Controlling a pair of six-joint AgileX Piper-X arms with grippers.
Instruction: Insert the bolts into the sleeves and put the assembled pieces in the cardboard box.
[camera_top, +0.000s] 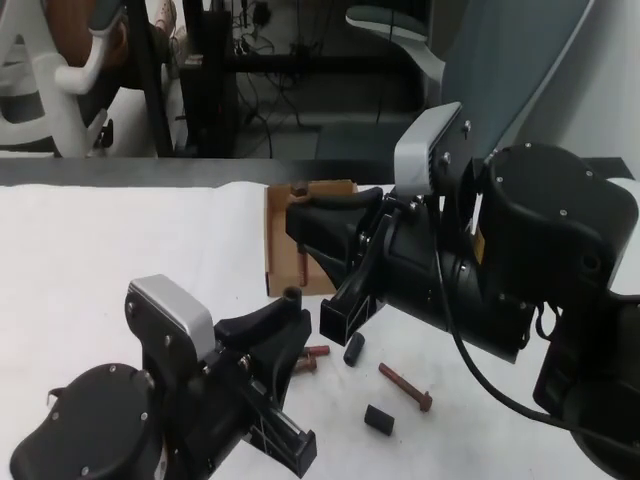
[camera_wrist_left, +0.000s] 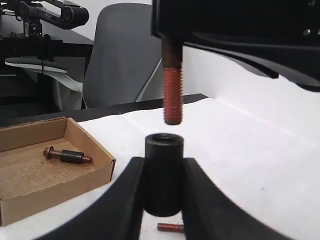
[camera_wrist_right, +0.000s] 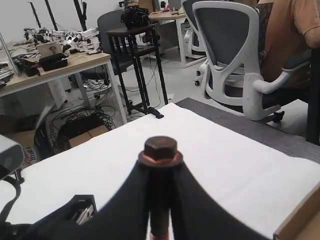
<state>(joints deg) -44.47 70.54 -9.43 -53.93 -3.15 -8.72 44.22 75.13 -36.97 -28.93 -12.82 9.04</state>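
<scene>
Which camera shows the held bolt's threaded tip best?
Left wrist view: the bolt hangs tip-down above the sleeve, threads plain. The right wrist view shows its hex head in the right hand; in the high view the arms mostly hide it.

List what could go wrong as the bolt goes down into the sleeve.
1. The copper-coloured threaded bolt in the right gripper hangs above the black cylindrical sleeve. In the left wrist view it looks slightly off the bore, so its tip may catch the rim.
2. The left gripper pinches the sleeve by its sides only, so a downward push might tilt it or slide it out.
</scene>
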